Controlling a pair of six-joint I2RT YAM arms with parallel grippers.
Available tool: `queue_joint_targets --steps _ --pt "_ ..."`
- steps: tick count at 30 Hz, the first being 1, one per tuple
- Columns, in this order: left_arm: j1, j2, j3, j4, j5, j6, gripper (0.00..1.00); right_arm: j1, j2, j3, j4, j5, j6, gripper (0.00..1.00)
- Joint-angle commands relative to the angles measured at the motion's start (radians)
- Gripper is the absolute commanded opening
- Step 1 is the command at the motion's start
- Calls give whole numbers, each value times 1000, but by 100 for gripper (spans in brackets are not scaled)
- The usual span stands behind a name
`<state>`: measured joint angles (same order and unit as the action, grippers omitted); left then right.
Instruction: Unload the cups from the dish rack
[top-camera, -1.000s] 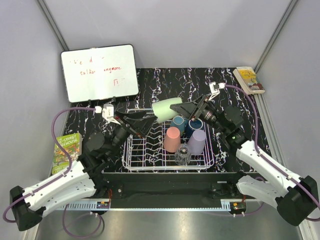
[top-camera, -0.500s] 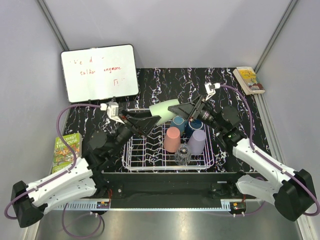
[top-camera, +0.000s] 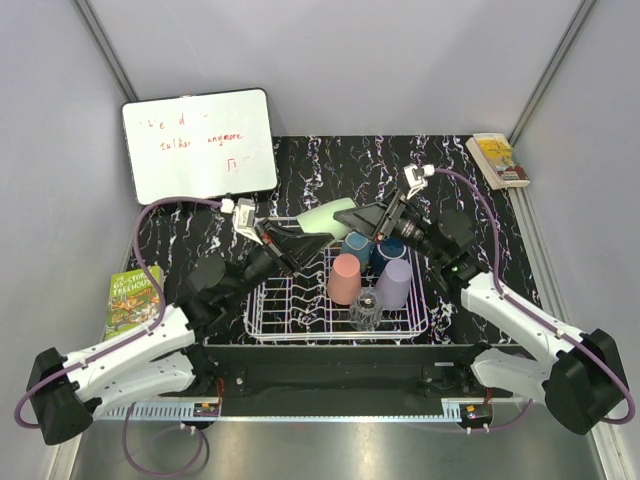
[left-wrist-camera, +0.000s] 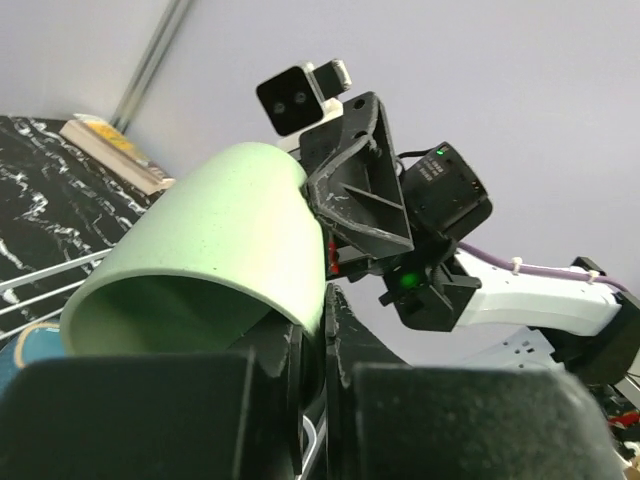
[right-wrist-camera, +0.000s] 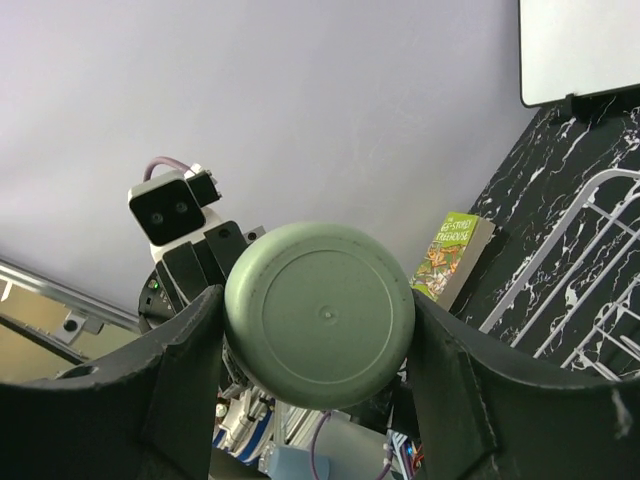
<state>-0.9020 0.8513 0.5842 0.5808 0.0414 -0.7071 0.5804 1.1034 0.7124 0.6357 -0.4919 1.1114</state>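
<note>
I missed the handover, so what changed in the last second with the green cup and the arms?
The left gripper moved in rightward and shut on the rim of the pale green cup, which the right gripper holds by its base end above the dish rack. Cup and right gripper drifted slightly left. The five cups in the rack and the whiteboard stayed put.

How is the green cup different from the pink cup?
The green cup is pale green; the pink cup is salmon. The green cup lies sideways in the air, gripped by the left gripper and right gripper; the pink cup stands in the dish rack, untouched. Both are small cups without handles.
</note>
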Motion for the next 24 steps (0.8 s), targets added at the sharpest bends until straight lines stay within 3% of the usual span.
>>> queue_joint_targets --steps 1,3,4,6,7,10,16,20,24 --pt "5 15 66 -22 3 38 0 -1 -31 21 -7 -27 -65 4" --pt "5 14 86 -71 -6 57 0 1 -46 30 -62 -22 -102 24" --pt "6 15 112 -143 -32 64 0 1 -68 35 -89 -17 -117 66" --pt "6 15 150 -238 -75 93 0 -1 -94 57 -201 13 -188 99" --pt "5 32 226 -394 -125 115 0 1 -131 64 -246 35 -215 100" --pt "6 69 360 -658 -260 188 0 1 -216 97 -425 168 -327 100" --pt "29 152 535 -923 -487 271 0 1 -304 202 -740 518 -475 100" --pt "103 329 741 -1107 -503 296 0 1 -248 285 -927 616 -504 100" --pt "230 651 1105 -1405 -422 278 0 1 -180 328 -1039 719 -499 100"
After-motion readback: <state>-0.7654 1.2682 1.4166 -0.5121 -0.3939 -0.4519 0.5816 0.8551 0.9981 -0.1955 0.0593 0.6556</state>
